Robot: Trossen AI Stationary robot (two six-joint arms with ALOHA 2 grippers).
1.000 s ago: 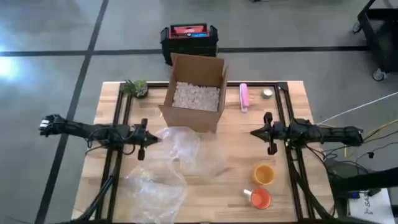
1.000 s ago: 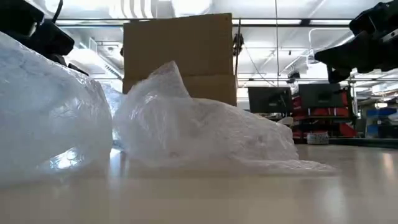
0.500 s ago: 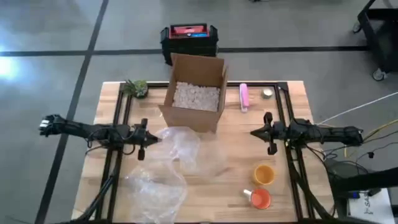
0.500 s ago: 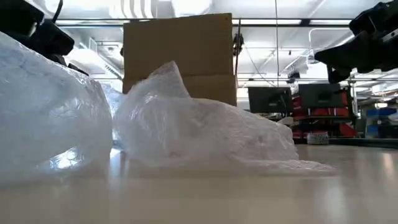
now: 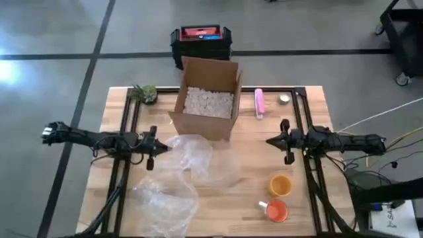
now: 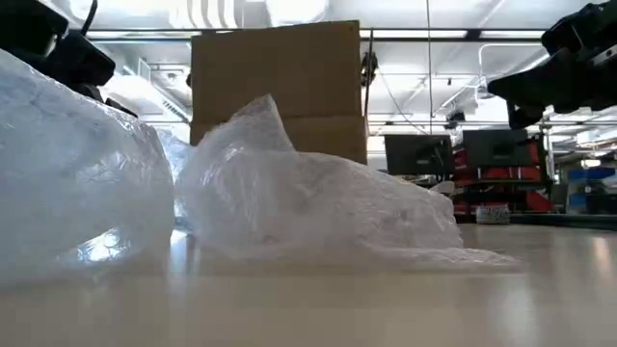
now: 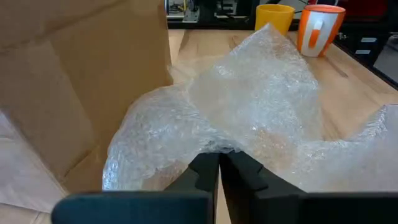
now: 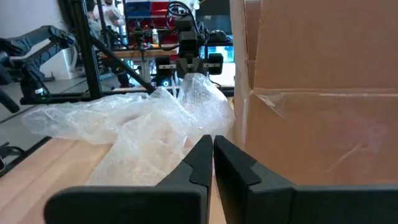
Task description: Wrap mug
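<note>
Mugs — a yellow mug (image 5: 281,184) and an orange mug (image 5: 276,210) — stand near the table's (image 5: 310,112) front right corner. Bubble wrap (image 5: 192,155) lies beside the cardboard box (image 5: 206,98). Both the left gripper (image 5: 163,148) and right gripper (image 5: 269,140) hover with fingers pressed together — no readable writing shows.

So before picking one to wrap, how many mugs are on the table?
2. A yellow mug and an orange mug stand on the table's right side, the orange one nearer the front edge. Another could be hidden under the bubble wrap or in the cardboard box.
</note>
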